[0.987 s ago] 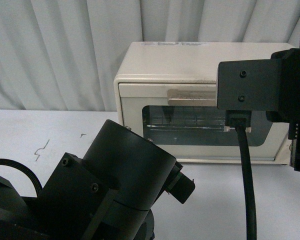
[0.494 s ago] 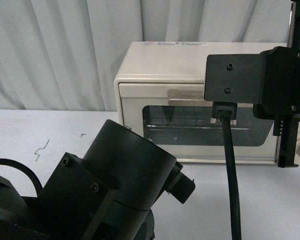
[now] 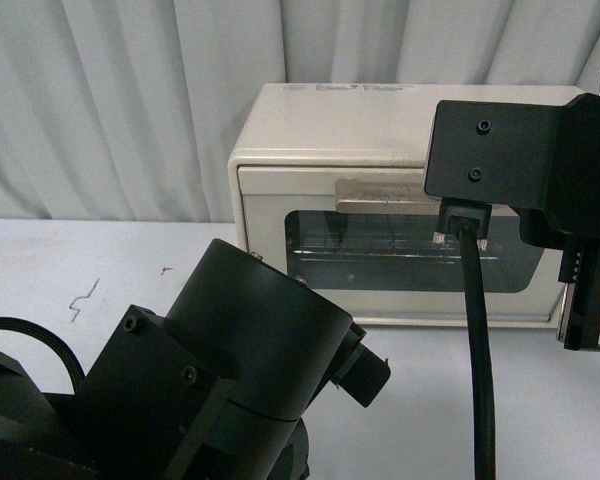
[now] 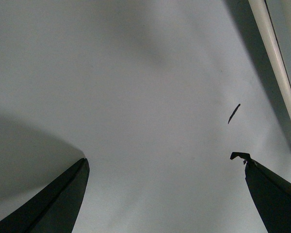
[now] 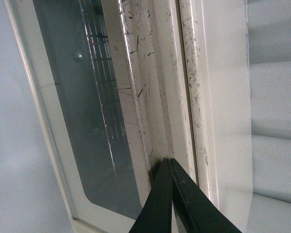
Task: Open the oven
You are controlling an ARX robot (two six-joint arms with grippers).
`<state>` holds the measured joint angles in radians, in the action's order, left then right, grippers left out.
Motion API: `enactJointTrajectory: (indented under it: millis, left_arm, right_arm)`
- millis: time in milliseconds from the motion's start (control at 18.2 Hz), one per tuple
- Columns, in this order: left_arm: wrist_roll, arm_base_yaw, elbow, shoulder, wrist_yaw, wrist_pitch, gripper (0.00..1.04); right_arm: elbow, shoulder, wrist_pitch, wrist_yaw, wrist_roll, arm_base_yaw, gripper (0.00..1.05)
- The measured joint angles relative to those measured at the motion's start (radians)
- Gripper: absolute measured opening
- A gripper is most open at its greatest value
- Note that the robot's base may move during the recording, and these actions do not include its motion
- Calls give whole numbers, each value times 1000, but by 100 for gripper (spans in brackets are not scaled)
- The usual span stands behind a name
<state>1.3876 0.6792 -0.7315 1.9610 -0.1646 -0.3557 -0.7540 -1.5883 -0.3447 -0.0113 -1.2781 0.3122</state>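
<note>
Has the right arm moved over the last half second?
Yes. The right arm has shifted rightward across the oven front, uncovering slightly more of the handle.

The white desk carries the oven near its back edge; small dark marks lie left of the oven.

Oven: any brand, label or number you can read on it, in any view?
No text can be read.
Label strip on the oven top: print too blurred to read.
Door and handle: no lettering shows.
</note>
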Motion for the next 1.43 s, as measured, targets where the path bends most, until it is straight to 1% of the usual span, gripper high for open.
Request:
enactJointTrajectory:
  millis: [603, 1042, 1207, 1316, 1371, 1426]
  left_arm:
    - [0, 0, 0, 0, 0, 0, 98]
    - [0, 0, 0, 0, 0, 0, 98]
    - [0, 0, 0, 0, 0, 0, 98]
    - [0, 0, 0, 0, 0, 1, 98]
    - [0, 0, 1, 0, 0, 5, 98]
    - [1, 0, 1, 0, 0, 5, 98]
  right_arm:
    - [61, 34, -3, 16, 60, -5, 2]
    - [109, 71, 39, 46, 153, -5, 2]
    - [127, 98, 89, 65, 177, -5, 2]
    - [154, 121, 127, 97, 193, -6, 2]
    - [182, 149, 195, 145, 226, -12, 2]
    - [181, 161, 215, 146, 235, -13, 2]
